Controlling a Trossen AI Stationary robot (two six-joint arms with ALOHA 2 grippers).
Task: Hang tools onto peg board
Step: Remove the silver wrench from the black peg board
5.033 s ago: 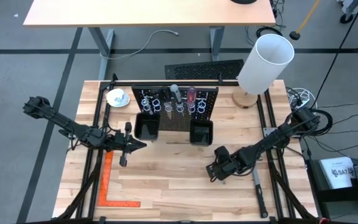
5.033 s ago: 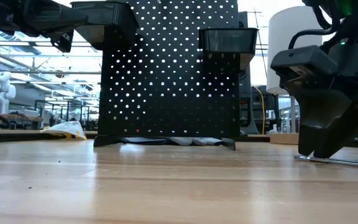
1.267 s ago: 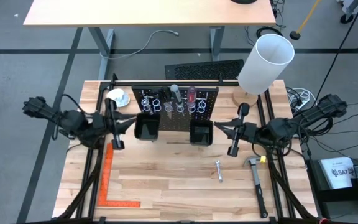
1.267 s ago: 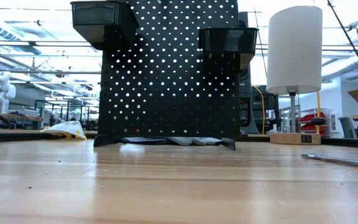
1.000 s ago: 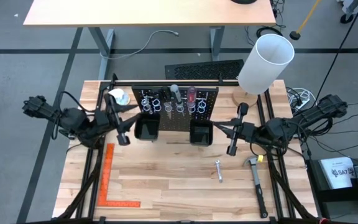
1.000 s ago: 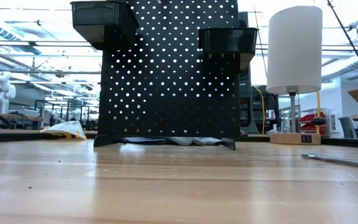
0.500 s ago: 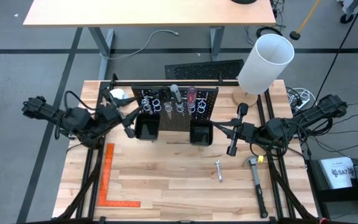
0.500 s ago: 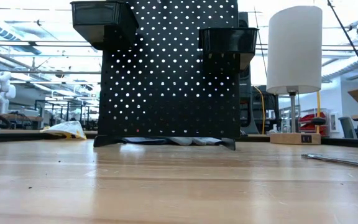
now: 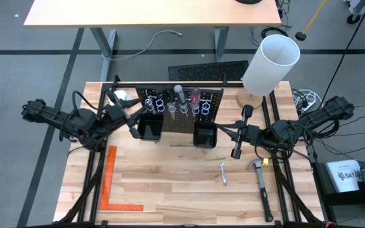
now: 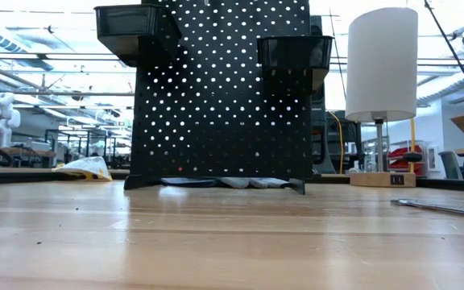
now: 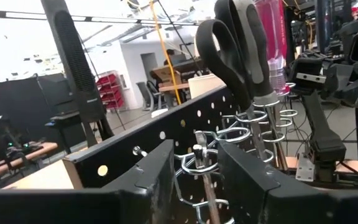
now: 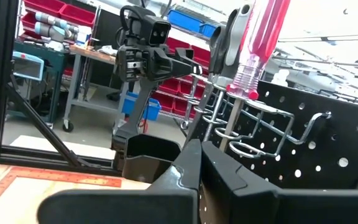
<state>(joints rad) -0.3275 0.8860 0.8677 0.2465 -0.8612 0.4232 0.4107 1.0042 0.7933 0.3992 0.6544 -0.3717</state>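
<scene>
The black peg board (image 9: 185,123) stands upright at the table's far middle. Black-handled scissors (image 11: 219,43) and a red-handled screwdriver (image 12: 261,37) stand in its wire ring holders (image 9: 170,106). My left gripper (image 9: 137,114) is at the board's left end, raised, its fingers (image 11: 160,177) open on either side of a slim silver tool (image 11: 202,177) that stands in a ring. My right gripper (image 9: 228,132) is shut and waits, raised, off the board's right bin (image 9: 205,135). A short silver wrench (image 9: 223,173) lies flat on the table. My left gripper has a finger on each side of the slim silver tool (image 11: 199,152) in the ring holder. Its fingers come in about level from the board's left end. I cannot tell whether either finger touches the tool or the rings.
A hammer (image 9: 262,182) lies near the right edge and an orange square ruler (image 9: 111,183) at the near left. A white lamp (image 9: 270,63) stands at the far right and a white dish (image 9: 119,98) at the far left. The table's near half is bare wood between the ruler and the wrench.
My left gripper has moved toward the peg board's left end and swung round to face the ring holders. In the low view the peg board's left bin now sits a little lower and farther right than before. My right arm has risen and its gripper has shut.
</scene>
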